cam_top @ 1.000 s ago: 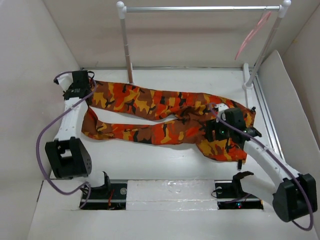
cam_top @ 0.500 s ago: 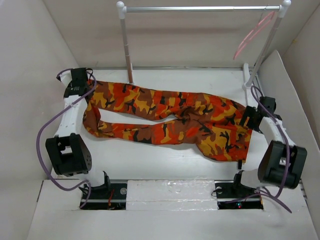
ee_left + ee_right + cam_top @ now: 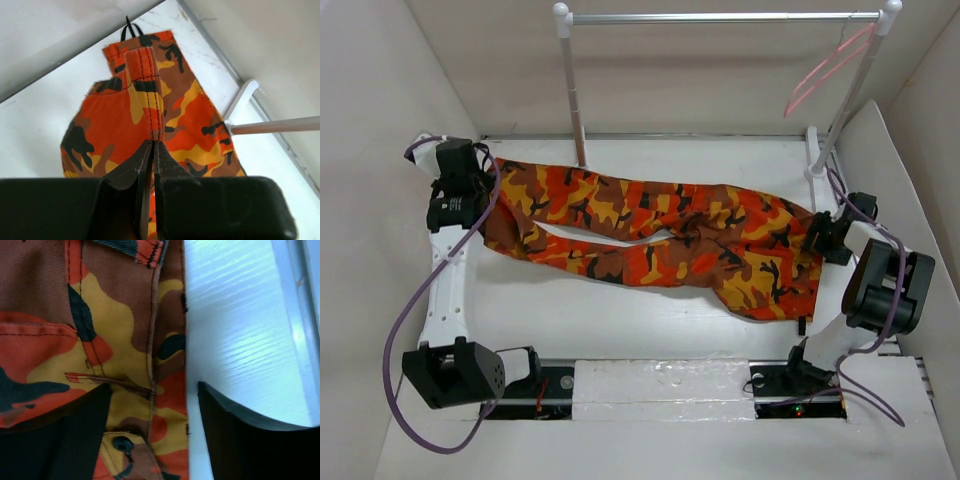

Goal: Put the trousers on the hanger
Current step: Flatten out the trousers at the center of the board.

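Note:
The camouflage trousers (image 3: 660, 235) lie across the white table, legs to the left, waist to the right. My left gripper (image 3: 478, 212) is at the leg ends. In the left wrist view it (image 3: 152, 145) is shut on a seamed fold of the trousers (image 3: 110, 115), whose small black strap (image 3: 129, 29) shows at the far end. My right gripper (image 3: 817, 238) is at the waist's right edge. In the right wrist view it (image 3: 154, 386) is open, one finger over the trousers (image 3: 115, 325), the other over bare table. The pink hanger (image 3: 823, 72) hangs on the rail, top right.
The white-posted rail with a silver bar (image 3: 720, 17) stands at the back; its left post (image 3: 573, 100) is just behind the trouser legs, its right post (image 3: 845, 100) behind my right gripper. White walls (image 3: 380, 120) close in both sides. A raised edge (image 3: 860, 250) runs on the right.
My left gripper has risen and lifted the leg ends higher. My right gripper has left the middle of the waist for its right edge. The hanger has swung.

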